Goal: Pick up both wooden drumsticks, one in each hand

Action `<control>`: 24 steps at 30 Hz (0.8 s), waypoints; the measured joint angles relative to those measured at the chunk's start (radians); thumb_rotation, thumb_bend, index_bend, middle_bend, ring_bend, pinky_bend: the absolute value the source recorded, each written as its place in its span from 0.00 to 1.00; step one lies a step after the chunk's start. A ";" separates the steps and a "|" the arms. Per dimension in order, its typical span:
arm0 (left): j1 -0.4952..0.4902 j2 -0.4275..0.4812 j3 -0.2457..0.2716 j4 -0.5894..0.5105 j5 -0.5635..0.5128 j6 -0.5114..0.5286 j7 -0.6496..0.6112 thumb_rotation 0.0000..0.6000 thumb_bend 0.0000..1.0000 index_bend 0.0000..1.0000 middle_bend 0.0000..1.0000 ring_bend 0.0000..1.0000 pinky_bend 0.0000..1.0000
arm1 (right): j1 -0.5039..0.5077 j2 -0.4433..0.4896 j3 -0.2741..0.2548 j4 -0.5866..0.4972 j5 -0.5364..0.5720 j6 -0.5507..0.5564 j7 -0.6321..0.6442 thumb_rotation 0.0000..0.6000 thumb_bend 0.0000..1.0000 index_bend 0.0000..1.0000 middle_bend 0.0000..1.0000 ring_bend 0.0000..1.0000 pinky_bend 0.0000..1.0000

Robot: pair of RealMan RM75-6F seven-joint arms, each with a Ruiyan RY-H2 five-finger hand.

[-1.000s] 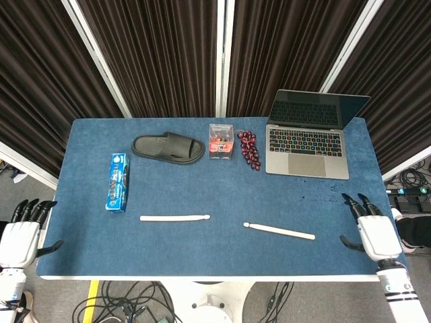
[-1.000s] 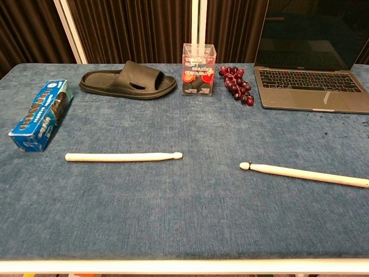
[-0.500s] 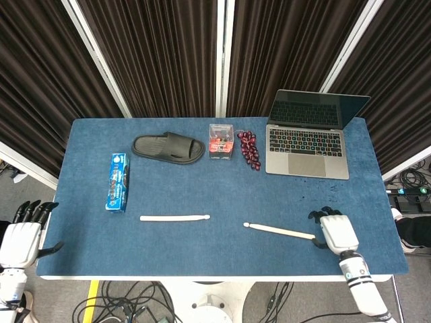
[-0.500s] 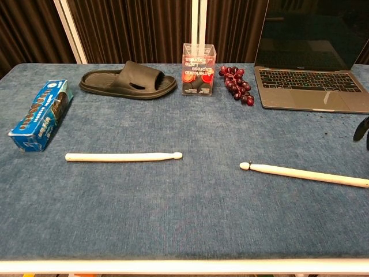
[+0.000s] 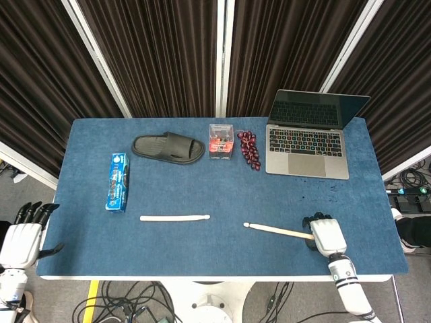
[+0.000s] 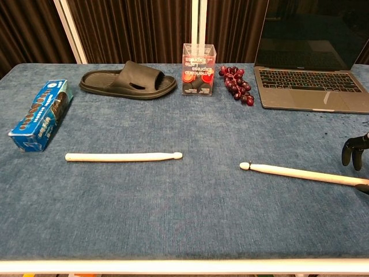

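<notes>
Right robot hand (image 5: 326, 235): over the butt end of the right drumstick (image 5: 277, 231), fingers curled down around it; whether they actually grip it cannot be told. The stick lies flat on the table (image 5: 202, 252), its tip pointing away to that hand's left.
Left robot hand (image 5: 21, 239): off the table's left edge, fingers apart, holding nothing.
Left drumstick (image 5: 174, 217): flat on the table, well to the right of the left robot hand, untouched.
Beyond the sticks: blue packet (image 5: 118, 182), black slipper (image 5: 168, 147), clear box (image 5: 221, 140), grapes (image 5: 249, 149), laptop (image 5: 310, 135).
</notes>
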 measured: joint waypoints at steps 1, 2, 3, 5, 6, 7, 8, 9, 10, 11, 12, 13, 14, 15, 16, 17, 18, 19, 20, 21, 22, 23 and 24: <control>0.000 -0.001 0.000 0.002 0.000 0.000 -0.002 1.00 0.00 0.16 0.16 0.08 0.09 | 0.000 -0.002 -0.001 0.003 0.001 -0.001 -0.001 1.00 0.20 0.45 0.50 0.28 0.37; 0.000 -0.001 0.001 0.004 0.000 -0.001 -0.003 1.00 0.00 0.16 0.16 0.08 0.09 | 0.001 -0.005 -0.002 0.006 0.002 -0.003 -0.002 1.00 0.20 0.45 0.50 0.28 0.37; 0.000 -0.002 0.001 0.004 0.000 -0.001 -0.004 1.00 0.00 0.16 0.16 0.08 0.09 | 0.002 -0.006 -0.002 0.008 0.002 -0.005 -0.001 1.00 0.21 0.45 0.50 0.28 0.37; 0.001 -0.002 0.001 0.004 0.000 0.000 -0.005 1.00 0.00 0.16 0.16 0.08 0.09 | 0.003 -0.008 -0.003 0.010 0.004 -0.010 0.001 1.00 0.21 0.46 0.50 0.28 0.37; 0.001 -0.002 0.001 0.005 0.000 0.001 -0.005 1.00 0.00 0.16 0.16 0.08 0.09 | 0.004 -0.008 -0.004 0.011 0.004 -0.012 0.002 1.00 0.22 0.46 0.50 0.28 0.37; 0.001 -0.003 0.000 0.006 0.001 0.001 -0.006 1.00 0.00 0.16 0.16 0.08 0.09 | 0.005 -0.009 -0.004 0.012 0.004 -0.012 0.003 1.00 0.22 0.46 0.50 0.28 0.37; 0.001 -0.003 0.001 0.006 0.001 0.001 -0.006 1.00 0.00 0.16 0.16 0.08 0.09 | 0.006 -0.010 -0.004 0.013 0.004 -0.014 0.003 1.00 0.22 0.46 0.50 0.28 0.37; 0.001 -0.003 0.001 0.007 0.000 0.000 -0.007 1.00 0.00 0.16 0.16 0.08 0.09 | 0.007 -0.011 -0.004 0.013 0.005 -0.016 0.003 1.00 0.22 0.46 0.50 0.28 0.37; 0.001 -0.003 0.001 0.008 0.000 -0.001 -0.007 1.00 0.00 0.16 0.16 0.08 0.09 | 0.009 -0.011 -0.003 0.013 0.005 -0.018 0.002 1.00 0.22 0.46 0.50 0.28 0.37; 0.002 -0.003 0.001 0.010 -0.001 -0.001 -0.009 1.00 0.00 0.16 0.16 0.08 0.09 | 0.011 -0.012 -0.003 0.013 0.004 -0.019 0.000 1.00 0.22 0.46 0.50 0.28 0.37; 0.002 -0.003 0.001 0.012 -0.001 -0.001 -0.010 1.00 0.00 0.16 0.16 0.08 0.09 | 0.013 -0.013 -0.003 0.013 0.004 -0.020 -0.001 1.00 0.22 0.46 0.50 0.28 0.37; 0.002 -0.003 0.000 0.013 -0.002 0.000 -0.011 1.00 0.00 0.16 0.16 0.08 0.09 | 0.015 -0.014 -0.002 0.012 0.004 -0.022 -0.003 1.00 0.22 0.46 0.50 0.28 0.37; 0.003 -0.003 0.000 0.013 -0.002 0.000 -0.012 1.00 0.00 0.16 0.16 0.08 0.09 | 0.018 -0.016 -0.001 0.011 0.003 -0.025 -0.005 1.00 0.22 0.46 0.50 0.28 0.37; 0.004 -0.002 0.000 0.013 -0.002 0.001 -0.013 1.00 0.00 0.16 0.16 0.08 0.09 | 0.021 -0.017 -0.001 0.010 0.004 -0.027 -0.007 1.00 0.22 0.46 0.50 0.28 0.37; 0.004 -0.003 0.001 0.015 -0.002 0.000 -0.014 1.00 0.00 0.16 0.16 0.08 0.09 | 0.023 -0.018 0.000 0.010 0.004 -0.030 -0.010 1.00 0.22 0.46 0.50 0.28 0.37; 0.004 -0.003 0.001 0.016 -0.003 0.000 -0.015 1.00 0.00 0.16 0.16 0.08 0.09 | 0.026 -0.019 0.000 0.008 0.005 -0.034 -0.014 1.00 0.22 0.46 0.50 0.28 0.37; 0.005 -0.003 0.001 0.017 -0.004 0.001 -0.017 1.00 0.00 0.16 0.16 0.08 0.09 | 0.028 -0.020 0.000 0.008 0.006 -0.036 -0.018 1.00 0.22 0.46 0.50 0.28 0.37; 0.006 -0.003 0.001 0.018 -0.005 0.001 -0.018 1.00 0.00 0.16 0.16 0.08 0.09 | 0.030 -0.022 -0.001 0.007 0.006 -0.039 -0.021 1.00 0.22 0.46 0.51 0.28 0.37; 0.007 -0.003 0.001 0.018 -0.005 0.001 -0.019 1.00 0.00 0.16 0.16 0.08 0.09 | 0.032 -0.024 -0.002 0.007 0.006 -0.042 -0.025 1.00 0.23 0.46 0.51 0.28 0.37; 0.007 -0.004 0.001 0.019 -0.005 0.002 -0.019 1.00 0.00 0.16 0.16 0.08 0.09 | 0.034 -0.026 -0.003 0.007 0.006 -0.044 -0.027 1.00 0.23 0.46 0.51 0.28 0.37; 0.008 -0.004 0.001 0.020 -0.005 0.002 -0.020 1.00 0.00 0.16 0.16 0.08 0.09 | 0.035 -0.027 -0.004 0.007 0.006 -0.045 -0.029 1.00 0.24 0.46 0.51 0.29 0.37; 0.008 -0.004 0.002 0.021 -0.005 0.002 -0.022 1.00 0.00 0.16 0.16 0.08 0.09 | 0.036 -0.029 -0.004 0.007 0.007 -0.046 -0.032 1.00 0.25 0.47 0.51 0.29 0.37; 0.009 -0.005 0.002 0.022 -0.005 0.002 -0.023 1.00 0.00 0.16 0.16 0.08 0.09 | 0.036 -0.030 -0.005 0.008 0.008 -0.046 -0.033 1.00 0.26 0.47 0.51 0.29 0.37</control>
